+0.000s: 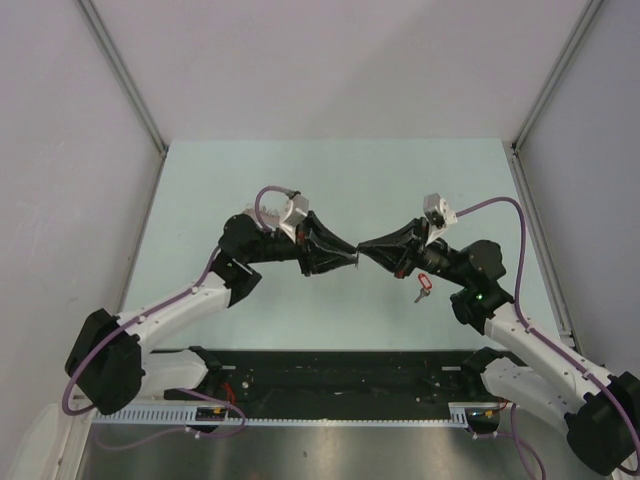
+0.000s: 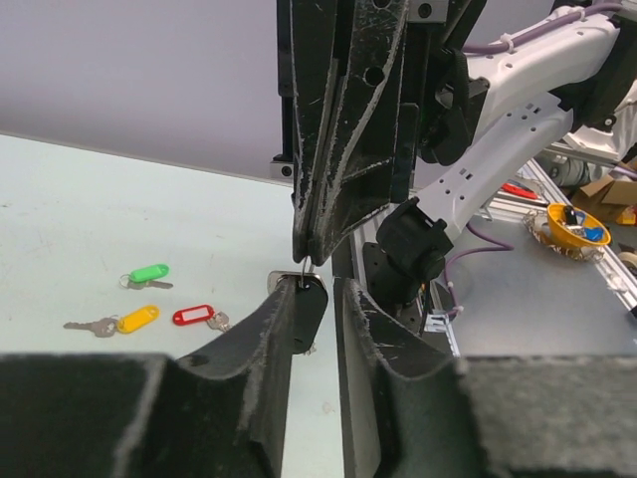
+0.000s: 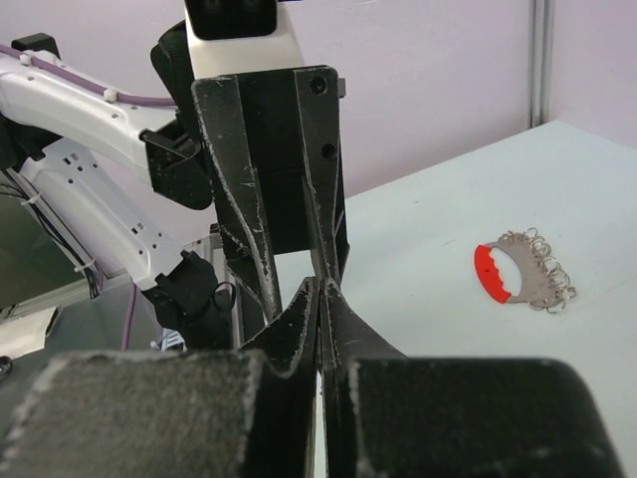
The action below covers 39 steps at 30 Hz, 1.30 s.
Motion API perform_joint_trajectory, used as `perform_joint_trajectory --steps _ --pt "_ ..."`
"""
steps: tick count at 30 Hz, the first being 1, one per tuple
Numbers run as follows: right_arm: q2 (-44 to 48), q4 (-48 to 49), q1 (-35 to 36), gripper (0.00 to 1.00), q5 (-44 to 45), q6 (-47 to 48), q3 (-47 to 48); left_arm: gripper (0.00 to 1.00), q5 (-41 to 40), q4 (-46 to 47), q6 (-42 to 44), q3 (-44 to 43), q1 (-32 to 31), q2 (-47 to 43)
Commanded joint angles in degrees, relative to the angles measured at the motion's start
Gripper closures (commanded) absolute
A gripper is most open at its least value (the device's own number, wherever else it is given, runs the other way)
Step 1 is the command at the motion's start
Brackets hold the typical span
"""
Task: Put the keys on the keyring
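The black key (image 2: 312,307), dark plastic head on silver metal, is pinched in the closed right claw (image 2: 307,255) and bracketed by the part-open left claw (image 2: 318,291).

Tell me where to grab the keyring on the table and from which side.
Grip the red plastic arc of the keyring, probably straight down from above, pinching across its width. It lies flat on the table, so a sideways approach finds no edge, and the arc is one solid piece, while the small metal rings look loose.
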<state>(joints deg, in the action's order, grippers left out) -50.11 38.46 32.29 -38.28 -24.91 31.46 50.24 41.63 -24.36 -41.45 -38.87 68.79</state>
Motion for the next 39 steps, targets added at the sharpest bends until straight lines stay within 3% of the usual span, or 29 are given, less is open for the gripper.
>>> perform_joint_trajectory --steps 1,13,18,22,25,31,39 --pt "-0.25 2.85 0.23 1.0 -1.27 0.56 0.0 0.72 1.09 2.32 -1.22 -2.58 -0.15 0.64" --pt "-0.52 1.1 0.4 1.0 -1.62 1.44 0.09 1.0 1.44 1.35 -0.95 -1.53 0.2 -0.59" --pt "0.97 -1.63 0.23 1.0 -0.57 2.14 0.0 1.0 -0.49 -6.08 2.99 -1.96 0.82 -1.99" --pt "3.52 -5.49 -1.53 0.75 2.24 1.79 0.79 1.0 -5.13 -18.48 10.63 -3.98 0.82 -4.19" --pt "5.01 -12.34 -2.94 0.62 3.04 4.24 2.98 1.0 -8.38 -25.68 15.82 -4.69 0.82 -6.12" --pt "4.85 -27.36 -2.5 0.62 2.95 13.29 7.99 1.0 -11.48 -33.35 21.37 -5.66 0.38 -8.15" --pt "-0.78 -35.55 4.26 0.65 6.11 24.81 13.62 1.0 -12.44 -38.9 24.18 -8.29 -0.85 -7.53"
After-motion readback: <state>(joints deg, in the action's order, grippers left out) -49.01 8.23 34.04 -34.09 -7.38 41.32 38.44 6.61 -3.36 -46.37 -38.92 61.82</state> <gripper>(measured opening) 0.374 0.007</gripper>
